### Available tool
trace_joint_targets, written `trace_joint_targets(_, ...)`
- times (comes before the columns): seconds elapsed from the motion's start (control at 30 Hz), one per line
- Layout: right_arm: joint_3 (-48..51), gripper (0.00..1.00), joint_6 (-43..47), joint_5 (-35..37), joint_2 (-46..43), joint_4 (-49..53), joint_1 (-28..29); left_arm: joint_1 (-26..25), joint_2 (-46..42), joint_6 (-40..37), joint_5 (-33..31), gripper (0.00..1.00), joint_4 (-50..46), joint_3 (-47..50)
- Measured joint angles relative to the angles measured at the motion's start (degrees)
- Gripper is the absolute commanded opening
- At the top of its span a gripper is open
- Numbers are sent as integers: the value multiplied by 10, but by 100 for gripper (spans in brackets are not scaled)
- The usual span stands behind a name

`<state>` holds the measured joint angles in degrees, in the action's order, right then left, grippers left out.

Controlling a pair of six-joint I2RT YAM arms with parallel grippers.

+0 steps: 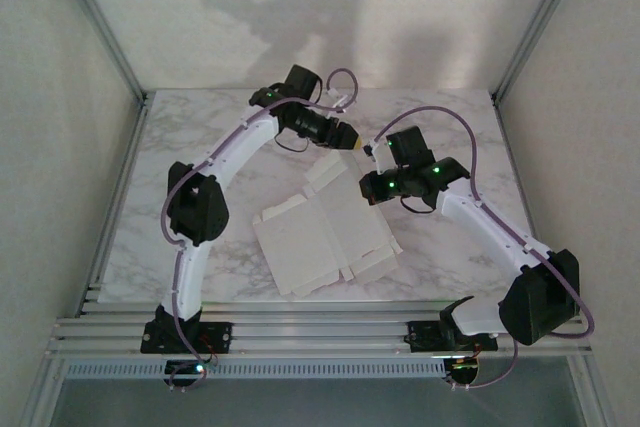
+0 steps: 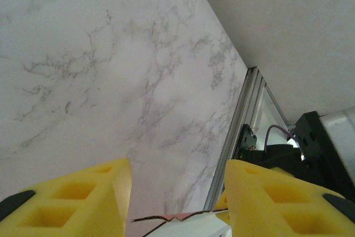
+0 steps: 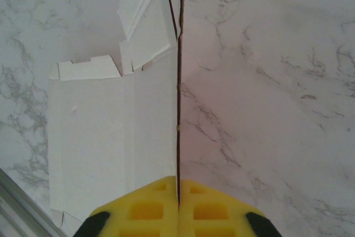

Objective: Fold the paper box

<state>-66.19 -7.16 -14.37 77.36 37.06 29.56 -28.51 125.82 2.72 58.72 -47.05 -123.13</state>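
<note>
On marble table (image 1: 200, 137), right hand (image 3: 178, 186) clamps paper box (image 3: 111, 137) edge; left hand (image 2: 178, 192) parted.

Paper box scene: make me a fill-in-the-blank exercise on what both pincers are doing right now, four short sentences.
1. The right pincer is ____ on a raised panel of the paper box.
2. The left pincer has its yellow fingers standing ____, with a paper edge low between them.
3. The table has a ____ pattern.
4. The upturned face of the paper box is ____.

Missing words: shut; apart; marble; white.
</note>
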Motion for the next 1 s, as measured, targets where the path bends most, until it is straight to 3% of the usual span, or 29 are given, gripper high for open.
trace_joint_targets(0.7,10,0,-12,29,2,0,3,-10,2,-19,-29,36,-43,-9)
trace_joint_targets(1.0,16,0,-15,44,5,0,3,-16,2,-30,-44,36,-62,-9)
